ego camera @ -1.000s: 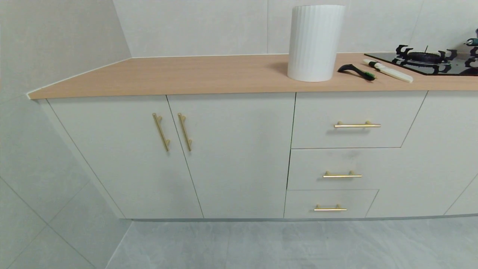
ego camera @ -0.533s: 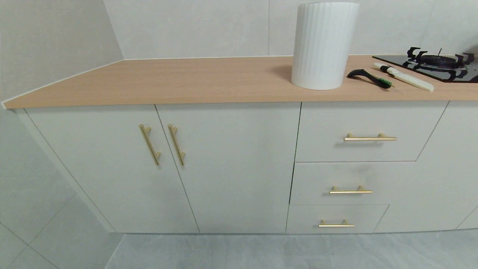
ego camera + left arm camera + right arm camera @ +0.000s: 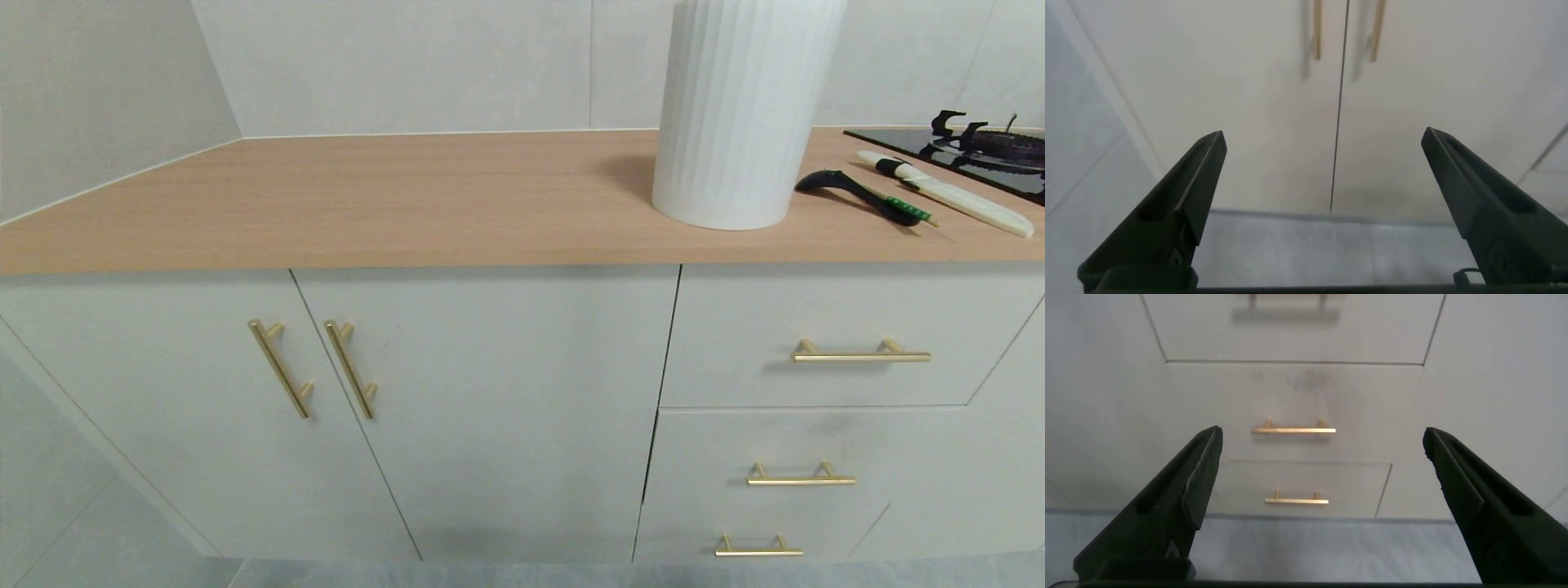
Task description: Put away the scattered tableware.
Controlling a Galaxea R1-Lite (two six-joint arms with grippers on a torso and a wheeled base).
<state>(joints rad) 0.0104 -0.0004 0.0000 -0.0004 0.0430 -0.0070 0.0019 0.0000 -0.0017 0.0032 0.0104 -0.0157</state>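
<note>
Cabinet run (image 3: 506, 392), pale grey, has double doors on the robot's left and three stacked drawers (image 3: 816, 327) on its right, and carries a wooden countertop (image 3: 367, 196). White ribbed canister (image 3: 739, 114) stands upright on the countertop. Left gripper (image 3: 1323, 139), fingers spread and empty, faces the seam between the doors. Right gripper (image 3: 1323, 434), likewise spread and empty, faces the lower drawers. Black hob (image 3: 980, 159) sits at the far right. White knife (image 3: 947, 192) lies just beside it, and a black-handled utensil (image 3: 857, 194) lies between knife and canister.

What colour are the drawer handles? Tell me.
Gold; the top drawer handle shows best in the head view.
</note>
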